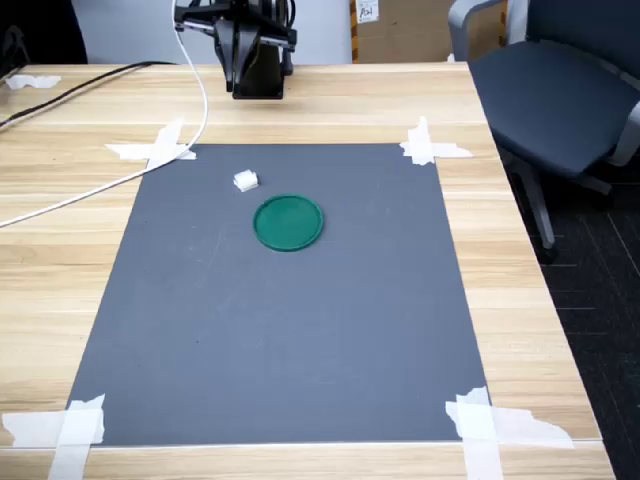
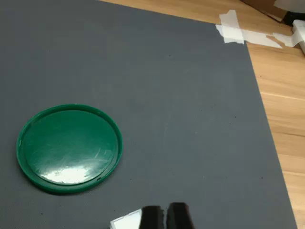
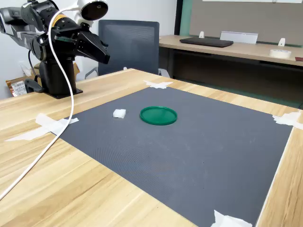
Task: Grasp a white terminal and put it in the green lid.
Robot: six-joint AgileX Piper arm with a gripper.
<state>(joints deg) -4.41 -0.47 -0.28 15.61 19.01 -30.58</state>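
The black gripper (image 3: 100,53) hangs raised beside the arm's black base (image 3: 56,78), its jaws closed. Below and ahead of it, a small white plastic terminal (image 3: 119,113) lies near a flat round dark-green plastic lid (image 3: 158,115) on the dark grey mat (image 3: 199,156).

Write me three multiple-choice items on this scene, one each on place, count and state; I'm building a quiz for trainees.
1. Where is the white terminal?
A. In the lid
B. On the grey mat beside the lid
C. On bare wood

2. How many green lids?
A. One
B. Two
C. Three

3. What is in the green lid?
A. The terminal
B. Tape
C. Nothing

Answers: 1 B, both exterior views show it on the mat, apart from the lid. 2 A, only one disc shows. 3 C, its inside is bare in the wrist view.
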